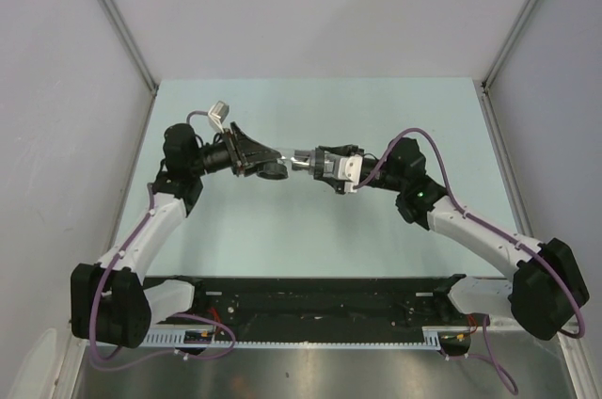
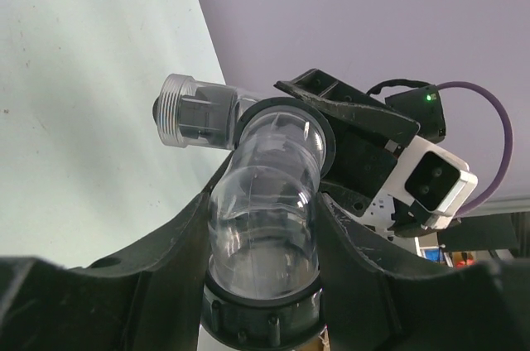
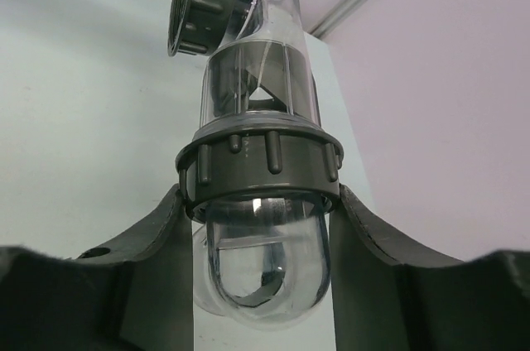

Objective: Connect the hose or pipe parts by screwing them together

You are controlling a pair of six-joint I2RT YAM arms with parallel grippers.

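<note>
The two pipe parts (image 1: 290, 160) meet in the air between my arms, over the middle of the table. One is a clear elbow (image 2: 265, 202) with a dark ring at one end. My left gripper (image 2: 267, 231) is shut on that elbow. The other is a clear fitting with a dark ribbed nut (image 3: 261, 165). My right gripper (image 3: 261, 202) is shut on it, a finger pressing each side of the nut. In the top view the left gripper (image 1: 256, 158) and right gripper (image 1: 318, 164) face each other, almost touching.
The pale green table (image 1: 310, 230) is walled in by white panels at the left, back and right. A black rail (image 1: 310, 300) runs along the near edge between the arm bases. Purple cables (image 1: 428, 150) loop off both arms.
</note>
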